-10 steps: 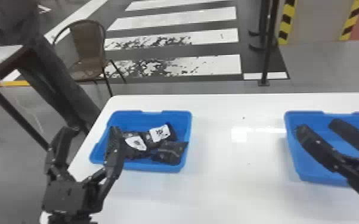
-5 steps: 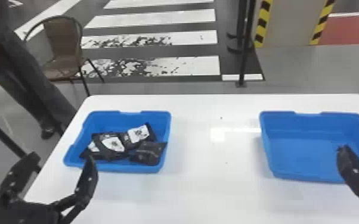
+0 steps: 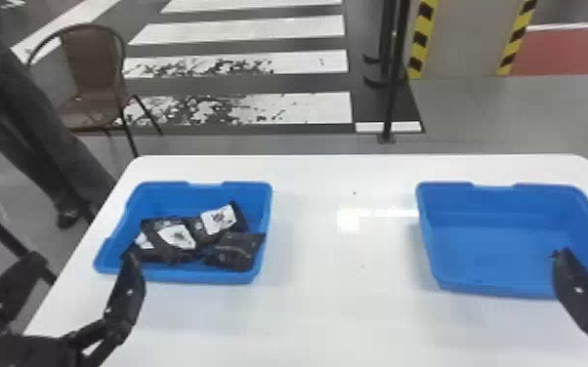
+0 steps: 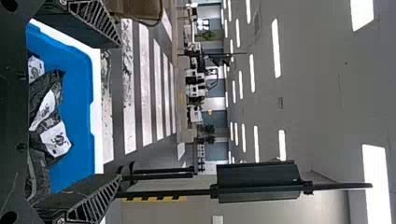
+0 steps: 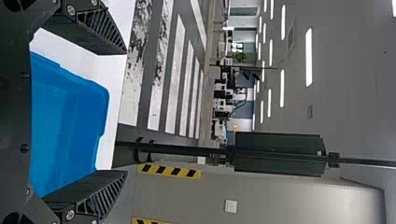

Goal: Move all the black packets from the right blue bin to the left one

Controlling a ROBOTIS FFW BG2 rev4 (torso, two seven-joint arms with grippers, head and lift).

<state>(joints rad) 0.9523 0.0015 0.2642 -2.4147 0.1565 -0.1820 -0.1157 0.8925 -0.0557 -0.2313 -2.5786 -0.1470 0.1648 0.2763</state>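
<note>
Black packets (image 3: 176,241) sit in the left bin (image 3: 229,279), heaped and overlapping, some with white labels facing up. Exact count can't be told from the overlap. One dark packet (image 3: 237,254) lies at the right end of the heap, near the bin's near right corner; the left wrist view has part of the same pile, white patches on black. Left claw (image 3: 85,258) is at the near left of that bin, one fingertip lining up with the near rim in the head view. It's wide open, two fingers well apart, nothing gripped. Right bin (image 3: 493,234), blue as well, is across the bench, well apart from the left one, inside floor and walls in sight. Right claw (image 3: 583,297) is at its near right part, one finger showing over the near rim in the head view. In the right wrist view this claw (image 5: 126,112) is also wide open, fingers well spread, holding nothing. Both bins rest on the white bench (image 3: 332,317), rounded far corners. Past it: brown chair (image 3: 90,75) at far left, crosswalk stripes (image 3: 298,107) on the grey floor, upright black pole (image 3: 393,88), yellow-and-black striped edging (image 3: 420,39) right of the pole.
</note>
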